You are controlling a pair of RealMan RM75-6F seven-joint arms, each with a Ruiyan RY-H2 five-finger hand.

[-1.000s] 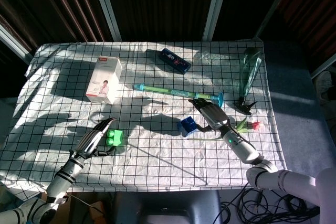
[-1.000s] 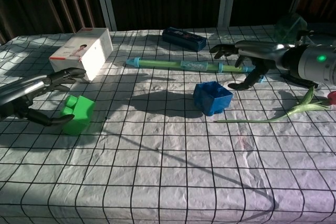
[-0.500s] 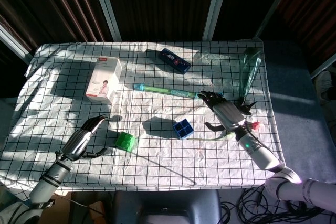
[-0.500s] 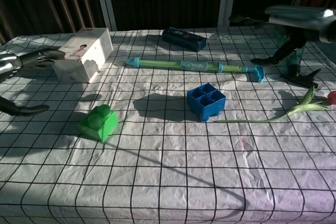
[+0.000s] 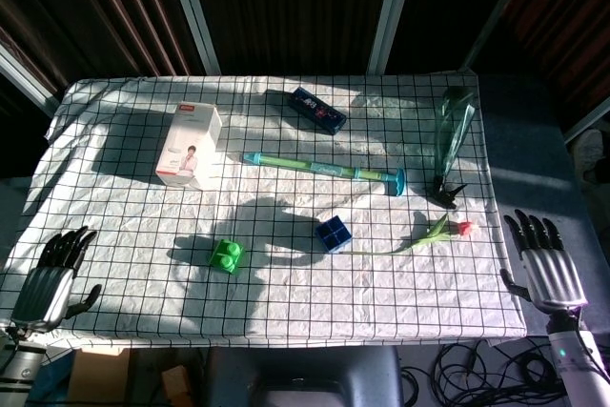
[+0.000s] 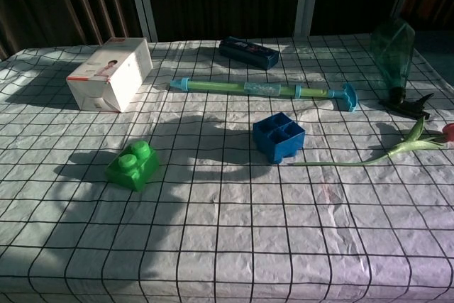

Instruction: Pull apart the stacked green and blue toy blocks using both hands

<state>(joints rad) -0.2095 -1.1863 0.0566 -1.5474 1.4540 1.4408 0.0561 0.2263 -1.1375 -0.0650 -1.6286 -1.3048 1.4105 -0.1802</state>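
Blocks are apart now. Green block (image 5: 227,255) lies alone on the desk (image 5: 286,312) at about 7 o'clock from centre, studs up. Blue block (image 5: 335,234) sits well apart from it at about 5 o'clock, hollow underside up. Neither is touched by anything.

Change over the last second: both hands have pulled back. Left hand (image 5: 46,280) now hangs over the desk's 8 o'clock corner, fingers straight and spread, holding nothing. Right hand (image 5: 544,264) is off the 4 o'clock edge, likewise flat and empty. Chest view shows neither hand, only blocks and shadows. Half a second ago the arms were nearer the blocks; the blocks themselves have barely shifted since.

Judgement: separation done, release done, arms retreating, so the task looks complete.

Other stuff: white box (image 5: 190,146), long green-blue tube (image 5: 324,169), dark blue box (image 5: 318,110), flower stem (image 5: 429,234), green glass bottle (image 5: 452,131).
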